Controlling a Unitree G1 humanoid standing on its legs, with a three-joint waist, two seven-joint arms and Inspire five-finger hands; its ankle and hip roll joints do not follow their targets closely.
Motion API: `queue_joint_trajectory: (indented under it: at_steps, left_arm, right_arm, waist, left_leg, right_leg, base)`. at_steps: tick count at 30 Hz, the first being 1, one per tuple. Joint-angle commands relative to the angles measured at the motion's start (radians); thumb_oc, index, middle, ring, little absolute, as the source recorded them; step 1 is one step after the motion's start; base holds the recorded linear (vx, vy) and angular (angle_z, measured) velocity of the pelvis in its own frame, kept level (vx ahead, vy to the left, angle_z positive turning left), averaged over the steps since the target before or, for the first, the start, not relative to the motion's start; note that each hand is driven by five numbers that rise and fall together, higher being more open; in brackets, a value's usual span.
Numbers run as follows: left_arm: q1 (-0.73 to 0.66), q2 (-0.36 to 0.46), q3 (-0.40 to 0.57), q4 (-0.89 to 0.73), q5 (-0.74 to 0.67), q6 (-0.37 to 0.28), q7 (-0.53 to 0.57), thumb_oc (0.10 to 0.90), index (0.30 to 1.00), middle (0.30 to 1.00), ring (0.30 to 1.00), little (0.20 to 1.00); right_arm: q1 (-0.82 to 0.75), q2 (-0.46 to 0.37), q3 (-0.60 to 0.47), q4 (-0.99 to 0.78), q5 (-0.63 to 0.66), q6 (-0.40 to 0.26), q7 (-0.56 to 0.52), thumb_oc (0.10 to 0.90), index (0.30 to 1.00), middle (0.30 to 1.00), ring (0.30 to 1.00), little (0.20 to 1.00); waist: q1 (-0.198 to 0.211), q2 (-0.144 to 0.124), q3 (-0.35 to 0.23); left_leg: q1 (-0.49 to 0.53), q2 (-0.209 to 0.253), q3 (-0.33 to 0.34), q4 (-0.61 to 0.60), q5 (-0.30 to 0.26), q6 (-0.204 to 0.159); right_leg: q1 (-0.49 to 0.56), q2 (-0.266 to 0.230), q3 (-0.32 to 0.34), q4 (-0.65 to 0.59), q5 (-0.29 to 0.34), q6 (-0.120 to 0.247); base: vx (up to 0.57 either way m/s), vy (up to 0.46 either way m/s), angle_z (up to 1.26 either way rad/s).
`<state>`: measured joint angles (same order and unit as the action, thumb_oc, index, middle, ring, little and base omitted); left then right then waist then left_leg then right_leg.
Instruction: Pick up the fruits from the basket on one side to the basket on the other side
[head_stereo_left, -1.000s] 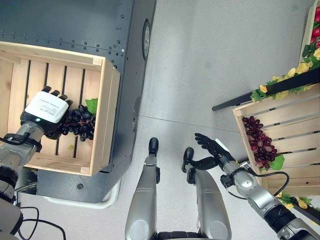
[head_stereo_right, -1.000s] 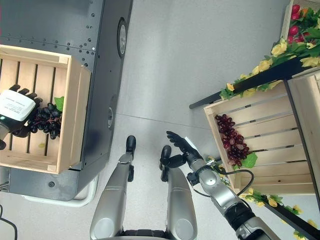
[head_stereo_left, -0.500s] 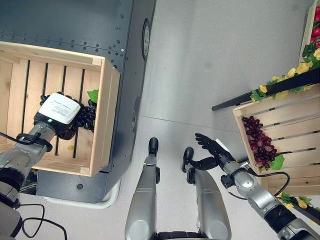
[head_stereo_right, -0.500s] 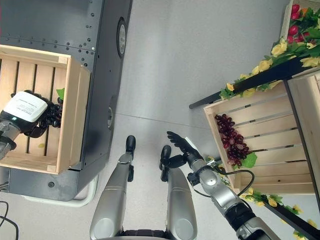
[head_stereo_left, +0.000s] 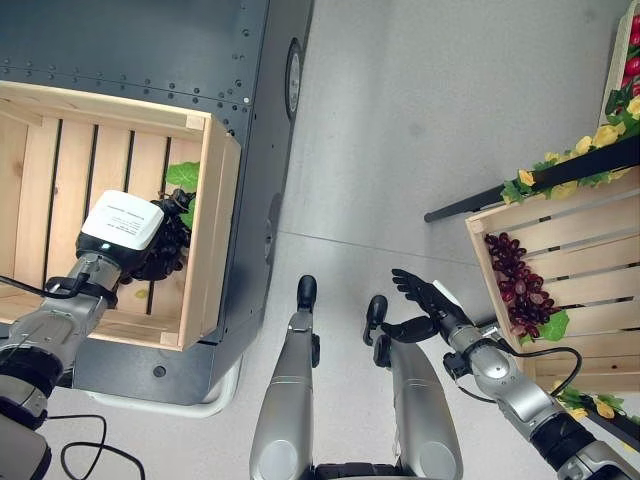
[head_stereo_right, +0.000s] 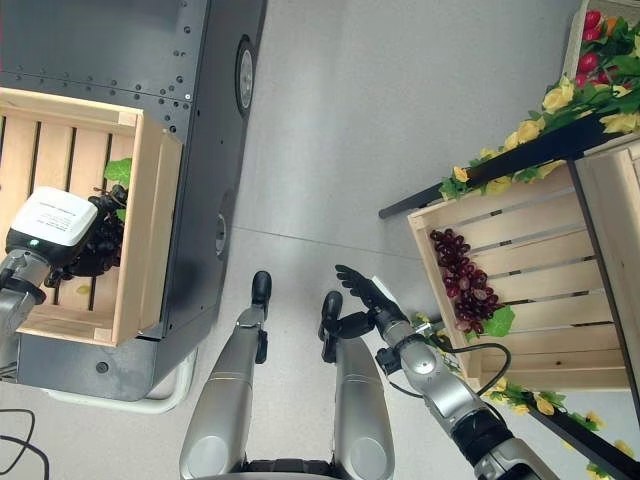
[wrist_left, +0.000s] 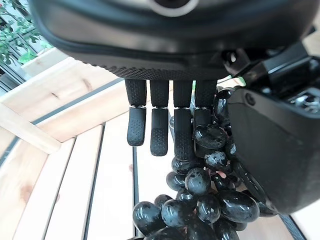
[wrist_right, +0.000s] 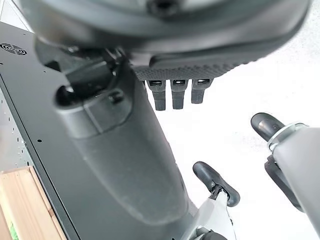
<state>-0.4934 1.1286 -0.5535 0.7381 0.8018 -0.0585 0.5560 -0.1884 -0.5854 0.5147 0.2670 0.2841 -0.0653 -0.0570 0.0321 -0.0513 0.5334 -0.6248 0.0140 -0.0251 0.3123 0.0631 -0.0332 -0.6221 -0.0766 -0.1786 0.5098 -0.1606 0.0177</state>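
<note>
One bunch of dark grapes (head_stereo_left: 168, 243) sits clutched in the left hand (head_stereo_left: 122, 228), fingers curled round it, inside the left crate (head_stereo_left: 208, 235). Best lifted straight up, clear of the wall, before crossing to the right crate (head_stereo_left: 590, 255), where red grapes (head_stereo_left: 516, 280) lie; the right hand (head_stereo_left: 428, 300) hangs empty, fingers loosely spread.

surface (head_stereo_left: 250, 60): dark grey metal, I see wooden crate (head_stereo_left: 205, 200) on it
floor (head_stereo_left: 430, 120): pale grey
shelf (head_stereo_left: 590, 250): slatted wood w/ red grapes (head_stereo_left: 515, 280)
</note>
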Motion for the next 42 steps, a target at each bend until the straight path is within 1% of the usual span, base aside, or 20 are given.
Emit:
queue_joint_trajectory:
  at_steps: [1,5,11,13,14,17,18,19,21,23,24,25,26,28,29,31,32,34,39,42]
  left_arm:
    - [0.021,-0.016,0.167,0.008,-0.118,0.110,0.139,0.400,0.300,0.300,0.300,0.300]
    - [0.084,-0.025,0.255,0.004,-0.106,0.126,0.196,0.400,0.300,0.300,0.300,0.300]
    - [0.122,0.000,0.330,-0.006,-0.062,0.114,0.235,0.400,0.300,0.300,0.300,0.300]
    - [0.149,0.016,0.353,-0.026,-0.048,0.101,0.214,0.400,0.300,0.300,0.300,0.300]
    - [0.151,0.020,0.354,-0.029,-0.043,0.096,0.210,0.400,0.300,0.300,0.300,0.300]
    - [0.191,0.048,0.378,-0.073,-0.005,0.075,0.159,0.400,0.300,0.300,0.300,0.300]
    - [0.203,0.066,0.382,-0.087,0.004,0.081,0.136,0.400,0.300,0.300,0.300,0.300]
    - [0.204,0.072,0.381,-0.090,0.001,0.086,0.130,0.400,0.300,0.300,0.300,0.300]
    - [0.217,0.101,0.393,-0.109,0.005,0.087,0.097,0.400,0.300,0.300,0.300,0.300]
    - [0.239,0.126,0.399,-0.149,0.015,0.077,0.045,0.400,0.300,0.300,0.300,0.300]
    - [0.244,0.129,0.403,-0.155,0.018,0.074,0.039,0.400,0.300,0.300,0.300,0.300]
    - [0.257,0.137,0.411,-0.171,0.026,0.059,0.021,0.400,0.300,0.300,0.300,0.300]
    - [0.277,0.155,0.416,-0.202,0.039,0.030,-0.029,0.400,0.300,0.300,0.300,0.300]
    - [0.294,0.177,0.415,-0.254,0.053,-0.011,-0.082,0.400,0.300,0.300,0.300,0.300]
    - [0.297,0.179,0.418,-0.262,0.056,-0.015,-0.090,0.400,0.300,0.300,0.300,0.300]
    - [0.319,0.229,0.414,-0.354,0.059,-0.046,-0.175,0.400,0.300,0.300,0.300,0.300]
    - [0.320,0.230,0.415,-0.356,0.058,-0.046,-0.177,0.400,0.300,0.300,0.300,0.300]
    - [0.322,0.285,0.409,-0.440,0.057,-0.064,-0.256,0.400,0.300,0.300,0.300,0.300]
    - [0.300,0.318,0.393,-0.507,0.041,-0.072,-0.304,0.400,0.300,0.300,0.300,0.300]
    - [0.264,0.336,0.370,-0.514,0.028,-0.099,-0.310,0.400,0.300,0.300,0.300,0.300]
  right_arm:
    - [0.082,-0.062,-0.047,-0.133,0.020,-0.043,-0.042,0.800,0.900,0.900,0.900,0.900]
    - [0.099,-0.050,-0.055,-0.138,0.010,-0.048,-0.034,0.800,0.900,0.900,0.900,0.900]
    - [0.097,-0.031,-0.052,-0.124,0.011,-0.069,-0.034,0.800,0.900,0.900,0.900,0.900]
    - [0.102,-0.021,-0.052,-0.120,0.008,-0.075,-0.030,0.800,0.900,0.900,0.900,0.900]
    - [0.100,-0.019,-0.052,-0.121,0.009,-0.074,-0.029,0.800,0.900,0.900,0.900,0.900]
    - [0.102,-0.014,-0.057,-0.131,0.003,-0.073,-0.011,0.800,0.900,0.900,0.900,0.900]
    - [0.100,-0.012,-0.060,-0.127,0.011,-0.073,-0.009,0.800,0.900,0.900,0.900,0.900]
    - [0.100,-0.012,-0.062,-0.126,0.013,-0.073,-0.008,0.800,0.900,0.900,0.900,0.900]
    - [0.101,-0.010,-0.065,-0.118,0.016,-0.080,0.001,0.800,0.900,0.900,0.900,0.900]
    - [0.108,-0.005,-0.062,-0.116,0.024,-0.082,0.009,0.800,0.900,0.900,0.900,0.900]
    - [0.110,-0.005,-0.062,-0.117,0.025,-0.081,0.010,0.800,0.900,0.900,0.900,0.900]
    - [0.113,-0.002,-0.063,-0.120,0.026,-0.085,0.014,0.800,0.900,0.900,0.900,0.900]
    - [0.118,-0.001,-0.061,-0.123,0.032,-0.086,0.018,0.800,0.900,0.900,0.900,0.900]
    - [0.118,0.001,-0.061,-0.127,0.039,-0.104,0.025,0.800,0.900,0.900,0.900,0.900]
    - [0.118,0.001,-0.061,-0.127,0.040,-0.104,0.027,0.800,0.900,0.900,0.900,0.900]
    - [0.111,-0.006,-0.057,-0.149,0.049,-0.124,0.031,0.800,0.900,0.900,0.900,0.900]
    - [0.111,-0.006,-0.058,-0.149,0.049,-0.124,0.031,0.800,0.900,0.900,0.900,0.900]
    - [0.095,-0.013,-0.052,-0.171,0.088,-0.154,0.043,0.800,0.900,0.900,0.900,0.900]
    - [0.070,-0.010,-0.023,-0.189,0.108,-0.173,0.040,0.800,0.900,0.900,0.900,0.900]
    - [0.056,-0.008,-0.005,-0.199,0.117,-0.172,0.037,0.800,0.900,0.900,0.900,0.900]
  waist:
    - [0.000,0.032,-0.013]
    - [0.010,0.026,-0.013]
    - [0.028,0.025,-0.013]
    - [0.036,0.028,-0.013]
    - [0.037,0.030,-0.013]
    - [0.046,0.031,-0.013]
    - [0.049,0.034,-0.013]
    - [0.049,0.035,-0.013]
    - [0.052,0.043,-0.013]
    - [0.057,0.051,-0.046]
    - [0.058,0.052,-0.050]
    - [0.060,0.055,-0.063]
    - [0.060,0.060,-0.087]
    - [0.061,0.067,-0.106]
    - [0.061,0.068,-0.108]
    - [0.065,0.079,-0.142]
    - [0.065,0.079,-0.142]
    - [0.070,0.090,-0.181]
    - [0.082,0.102,-0.230]
    - [0.089,0.107,-0.262]
  left_leg:
    - [0.040,-0.073,0.087,0.023,-0.092,0.054]
    - [0.066,-0.074,0.079,0.019,-0.092,0.049]
    - [0.138,-0.078,0.061,-0.018,-0.090,0.050]
    - [0.189,-0.079,0.052,-0.041,-0.092,0.049]
    - [0.193,-0.080,0.049,-0.046,-0.089,0.049]
    - [0.256,-0.082,0.035,-0.087,-0.082,0.044]
    - [0.295,-0.084,0.026,-0.112,-0.077,0.042]
    - [0.305,-0.084,0.024,-0.119,-0.076,0.041]
    - [0.359,-0.086,0.012,-0.148,-0.073,0.037]
    - [0.394,-0.087,-0.003,-0.192,-0.062,0.029]
    - [0.400,-0.087,-0.006,-0.198,-0.060,0.028]
    - [0.414,-0.087,-0.014,-0.215,-0.055,0.025]
    - [0.441,-0.087,-0.024,-0.245,-0.045,0.020]
    - [0.463,-0.085,-0.032,-0.274,-0.032,0.014]
    - [0.466,-0.085,-0.033,-0.278,-0.030,0.013]
    - [0.489,-0.083,-0.042,-0.306,-0.018,0.006]
    - [0.490,-0.083,-0.042,-0.308,-0.017,0.006]
    - [0.515,-0.079,-0.051,-0.337,-0.006,0.002]
    - [0.534,-0.072,-0.075,-0.394,0.035,-0.013]
    - [0.532,-0.071,-0.084,-0.400,0.043,-0.018]
  right_leg:
    - [0.040,0.045,-0.033,-0.030,0.021,0.010]
    - [0.072,0.045,-0.037,-0.036,0.015,0.011]
    - [0.146,0.044,-0.048,-0.064,0.009,0.010]
    - [0.196,0.040,-0.053,-0.083,0.004,0.014]
    - [0.202,0.041,-0.054,-0.089,0.007,0.014]
    - [0.271,0.040,-0.055,-0.136,0.014,0.021]
    - [0.316,0.042,-0.056,-0.169,0.018,0.024]
    - [0.328,0.043,-0.057,-0.178,0.019,0.025]
    - [0.393,0.045,-0.059,-0.223,0.023,0.027]
    - [0.439,0.047,-0.063,-0.277,0.034,0.032]
    - [0.447,0.048,-0.063,-0.285,0.036,0.032]
    - [0.465,0.049,-0.063,-0.307,0.042,0.034]
    - [0.497,0.054,-0.063,-0.341,0.050,0.036]
    - [0.524,0.056,-0.059,-0.373,0.063,0.039]
    - [0.528,0.056,-0.059,-0.377,0.064,0.039]
    - [0.555,0.052,-0.058,-0.408,0.078,0.043]
    - [0.557,0.052,-0.058,-0.410,0.079,0.043]
    - [0.586,0.046,-0.058,-0.442,0.093,0.047]
    - [0.625,0.037,-0.058,-0.497,0.120,0.054]
    - [0.641,0.028,-0.062,-0.527,0.136,0.060]
  base:
    - [-0.01,-0.033,0.02]
    - [0.00,-0.045,0.01]
    - [-0.01,-0.055,0.01]
    - [0.01,-0.045,0.01]
    - [0.00,-0.059,0.09]
    - [0.01,-0.063,0.15]
    - [0.00,-0.050,0.04]
    - [0.00,-0.056,0.02]
    - [0.01,-0.052,0.00]
    - [0.05,-0.065,-0.01]
    - [0.04,-0.054,0.01]
    - [0.06,-0.060,0.03]
    - [0.06,-0.066,0.09]
    - [0.04,-0.046,0.09]
    - [0.02,-0.036,0.15]
    - [0.03,-0.036,0.13]
    - [0.03,-0.032,0.07]
    - [0.05,-0.040,0.09]
    - [0.05,-0.037,0.07]
    - [0.03,-0.029,0.13]
